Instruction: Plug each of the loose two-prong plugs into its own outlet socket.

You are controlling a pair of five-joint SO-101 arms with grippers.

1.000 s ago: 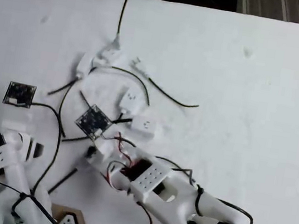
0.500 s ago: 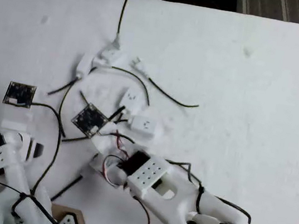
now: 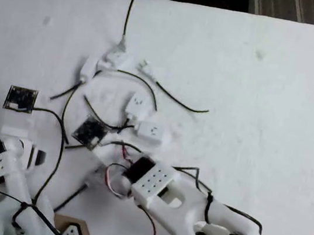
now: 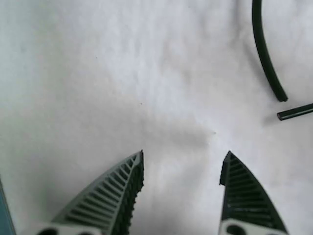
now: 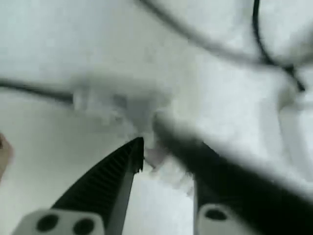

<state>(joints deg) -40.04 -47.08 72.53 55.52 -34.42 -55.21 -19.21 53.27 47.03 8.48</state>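
Starting nearest you, your left hand (image 4: 185, 165) hangs low over the bare white table (image 4: 98, 73) at the near left. Its jaws are spread wide with nothing between them, and I judge it is parked there to leave the other arm room. Your right hand (image 5: 154, 147) sits near the middle, low among the thin black cables (image 3: 59, 138) and just nearer than a small black square circuit board (image 3: 89, 133). I cannot tell whether it is wide or gripping anything. Just beyond that board lie two white square outlet sockets (image 3: 152, 130), side by side and seemingly face up, which suits a plug coming down. One loose white two-prong plug lies right by your right hand's jaws; another lies farther still, well apart from both hands.
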